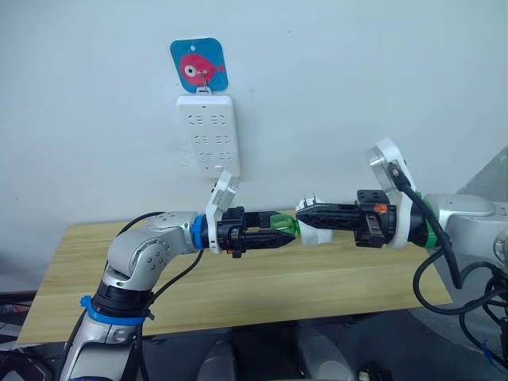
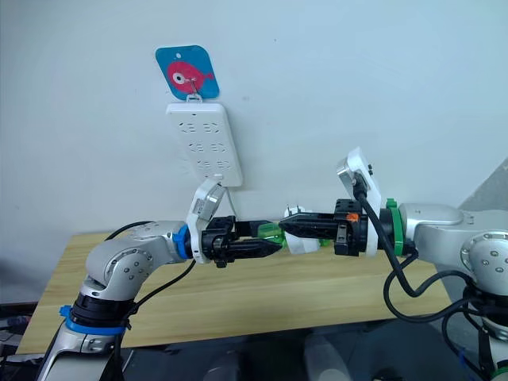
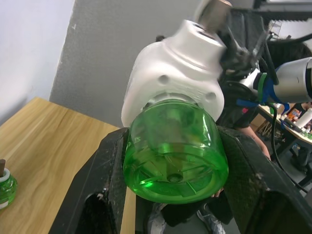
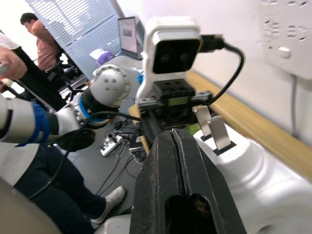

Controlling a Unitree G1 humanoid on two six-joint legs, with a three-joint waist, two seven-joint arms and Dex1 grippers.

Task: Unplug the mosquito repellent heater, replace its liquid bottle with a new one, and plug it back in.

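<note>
Above the table, both grippers meet in mid-air. My left gripper (image 1: 276,232) is shut on a green translucent liquid bottle (image 3: 173,151), one black finger (image 3: 102,190) on each side of it. The bottle's top sits inside the underside of the white mosquito repellent heater (image 3: 178,73). My right gripper (image 1: 308,216) is shut and empty, close beside the heater (image 1: 316,232). The heater's two metal prongs (image 4: 213,127) stick out free, away from the wall. A second small green bottle (image 3: 5,187) stands on the table.
A long white power strip (image 1: 208,135) hangs on the wall under a blue fish hook (image 1: 198,65), above and behind the grippers. The wooden table (image 1: 238,294) lies below. People (image 4: 39,41) and desks show in the room behind.
</note>
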